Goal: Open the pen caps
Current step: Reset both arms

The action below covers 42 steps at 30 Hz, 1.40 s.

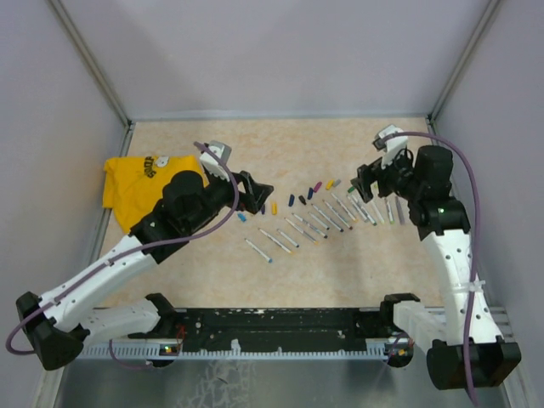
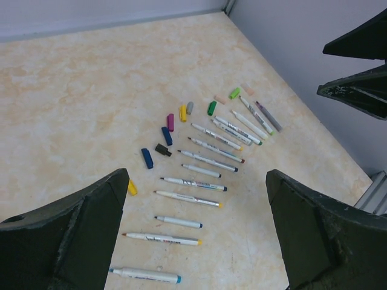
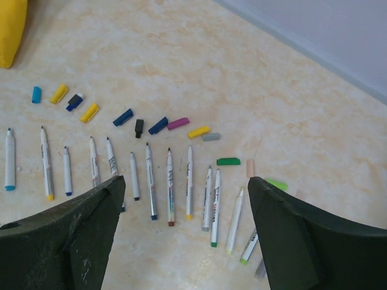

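Top external view: two robot arms lean in over a beige marbled desk, with a slanting row of thin white plastic pen barrels lying between them and a crumpled yellow cloth at the far left. The left end effector hangs near the row's left end, its fingers spread wide with nothing between them. The right end effector hovers over the row's right end, likewise wide and empty. The small stubby plastic pen caps, in blue, yellow, black, magenta, green and grey, lie loose on the desk in a curved line just beyond the pen tips, apart from the barrels. Nearly every pen seen from the wrist cameras shows a bare coloured tip, so the job looks close to done. Whether the greyish pen at the row's right end is capped cannot be told. If one is left, the sound way is for one end effector to clamp the barrel mid-length while the other pinches only the cap and pulls straight along the pen's axis. Lifting the pen clear first would keep the close-packed neighbours and loose caps from being scattered.
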Tool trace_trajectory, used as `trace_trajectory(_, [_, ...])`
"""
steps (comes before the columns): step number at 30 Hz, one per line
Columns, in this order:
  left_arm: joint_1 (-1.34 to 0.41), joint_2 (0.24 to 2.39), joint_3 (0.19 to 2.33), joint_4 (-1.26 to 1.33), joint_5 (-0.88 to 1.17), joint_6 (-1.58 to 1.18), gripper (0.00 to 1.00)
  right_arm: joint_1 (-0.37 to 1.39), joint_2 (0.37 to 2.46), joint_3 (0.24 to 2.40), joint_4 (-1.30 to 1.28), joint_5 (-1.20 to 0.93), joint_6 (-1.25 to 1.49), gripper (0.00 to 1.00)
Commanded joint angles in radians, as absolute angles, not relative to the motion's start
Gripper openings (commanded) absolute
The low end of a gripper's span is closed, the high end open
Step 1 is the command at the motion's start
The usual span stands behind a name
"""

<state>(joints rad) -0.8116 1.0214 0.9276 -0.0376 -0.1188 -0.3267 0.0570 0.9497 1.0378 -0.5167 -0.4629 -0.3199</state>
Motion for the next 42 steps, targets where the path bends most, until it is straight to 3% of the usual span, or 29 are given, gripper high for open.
trace_trajectory(1, [-0.806, 1.025, 1.065, -0.182, -0.116, -0.248, 1.0, 0.067, 0.948, 1.153, -0.468, -0.465, -0.313, 0.84])
trace_trajectory(7, [-0.807, 1.017, 1.193, -0.236, -0.113, -0.177, 1.0, 0.067, 0.953, 1.216, -0.445, -0.4, -0.195, 0.84])
trace_trajectory(18, [-0.807, 0.944, 1.143, -0.246, -0.135, -0.146, 1.0, 0.064, 0.954, 1.322, -0.567, -0.304, -0.166, 0.84])
trace_trajectory(42, [-0.788, 0.956, 1.153, -0.223, -0.121, -0.117, 1.0, 0.009, 0.974, 1.421, -0.558, -0.503, -0.044, 0.84])
